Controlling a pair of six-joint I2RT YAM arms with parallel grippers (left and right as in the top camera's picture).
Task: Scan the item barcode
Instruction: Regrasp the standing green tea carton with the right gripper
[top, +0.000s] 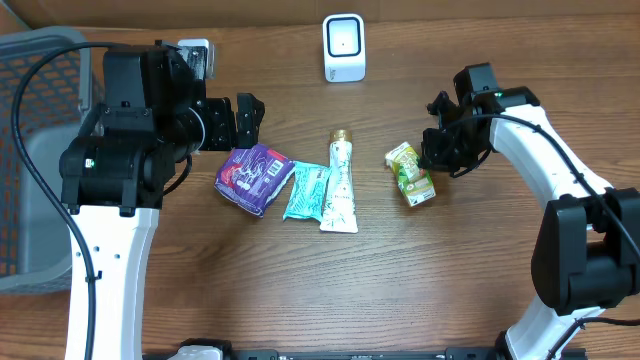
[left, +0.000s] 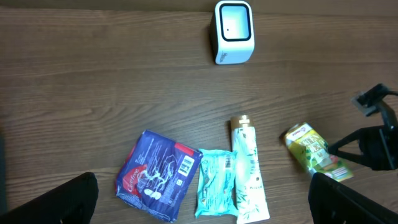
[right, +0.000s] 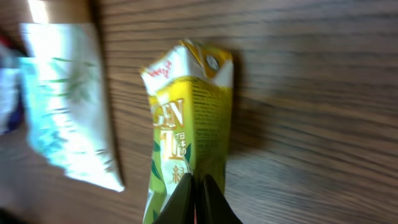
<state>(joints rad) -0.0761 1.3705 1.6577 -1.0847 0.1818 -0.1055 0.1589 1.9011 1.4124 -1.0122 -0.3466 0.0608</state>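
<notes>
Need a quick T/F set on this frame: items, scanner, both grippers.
1. The left gripper is open and empty. True.
2. The white tube lies between the teal packet and the green carton. True.
3. The right gripper is spread wide over the white tube. False: it is shut, at the green carton.
4. The purple packet lies on the green carton. False: it lies on the table, beside the teal packet.
5. The scanner stands apart from all four items. True.

Yellow-green carton (right: 186, 118) — letters "GEN", rest too blurred
</notes>
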